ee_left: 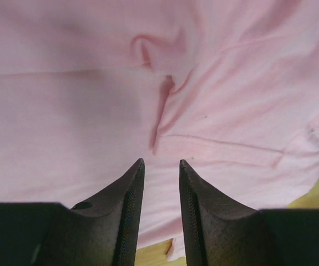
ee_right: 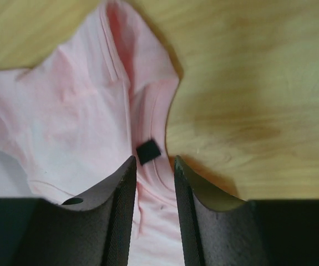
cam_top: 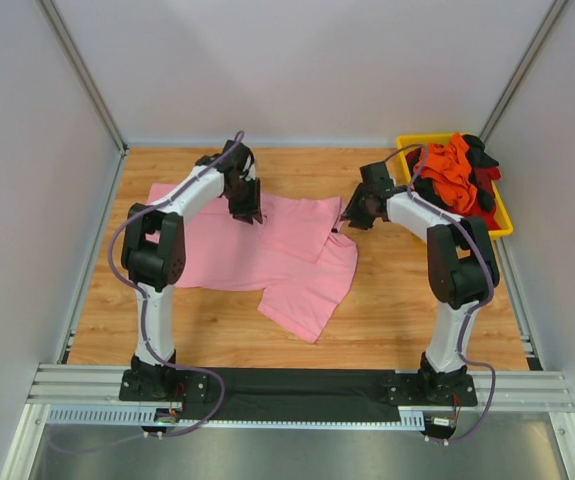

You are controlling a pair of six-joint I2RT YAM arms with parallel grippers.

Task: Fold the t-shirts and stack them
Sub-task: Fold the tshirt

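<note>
A light pink t-shirt (cam_top: 267, 260) lies spread on the wooden table with one part folded over. My left gripper (cam_top: 245, 212) is low over its far edge. In the left wrist view it (ee_left: 160, 162) is open, with wrinkled pink cloth (ee_left: 92, 100) below the tips. My right gripper (cam_top: 352, 218) is at the shirt's right edge. In the right wrist view it (ee_right: 152, 159) is open, and the pink collar (ee_right: 76, 111) with a black tag (ee_right: 148, 151) runs between the jaws. Orange (cam_top: 449, 170), red (cam_top: 487, 180) and black (cam_top: 482, 155) shirts lie piled in the bin.
A yellow plastic bin (cam_top: 417, 139) stands at the back right corner. Grey walls enclose the table on three sides. Bare wood (cam_top: 407, 300) lies in front of and to the right of the pink shirt, and it shows in the right wrist view (ee_right: 248, 83).
</note>
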